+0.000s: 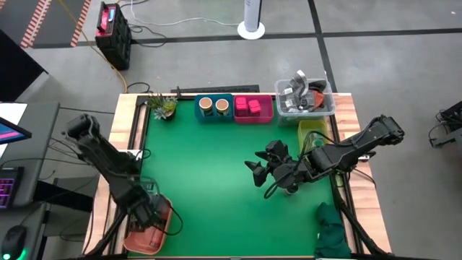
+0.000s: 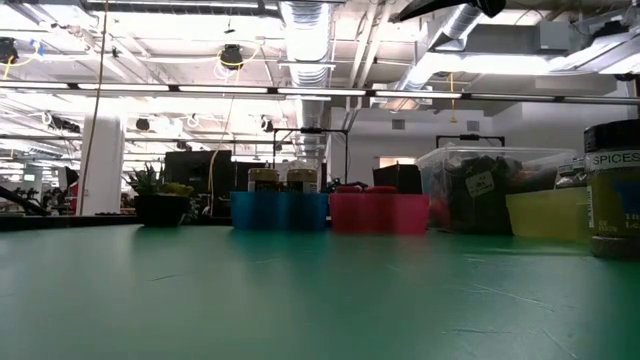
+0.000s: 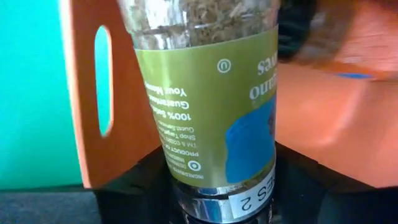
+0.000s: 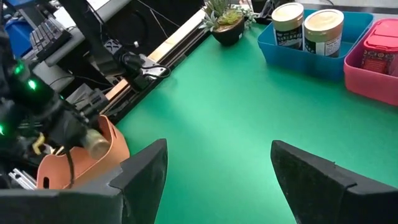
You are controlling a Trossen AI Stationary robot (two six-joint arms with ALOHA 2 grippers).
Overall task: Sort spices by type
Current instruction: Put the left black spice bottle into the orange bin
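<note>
My left gripper (image 1: 149, 214) is at the table's near left corner, over an orange bin (image 1: 144, 235), and is shut on a spice jar with a green label and dried herbs inside (image 3: 211, 93). My right gripper (image 1: 255, 172) hangs open and empty above the green mat at centre right; its fingers frame the mat in the right wrist view (image 4: 217, 168). Two tan-topped jars (image 1: 214, 106) stand in a blue bin at the far edge. Magenta packs (image 1: 247, 107) sit in a pink bin beside it. A dark-lidded jar marked SPICES (image 2: 612, 190) stands on the mat at the right. My left gripper pinches the green-labelled jar between its two fingers, which lie on opposite sides of the jar's silver-banded end (image 3: 217, 202). The jar runs out along the fingers, away from the wrist. Its far end is over the orange bin's wall (image 3: 84, 93). Whether it rests on the bin does not show.
A clear tub of grey clutter (image 1: 305, 97) and a yellow bin (image 1: 312, 131) stand at the far right. A small potted plant (image 1: 164, 107) is at the far left. A dark green cloth (image 1: 332, 231) lies at the near right corner. The middle of the mat (image 1: 209, 180) is bare.
</note>
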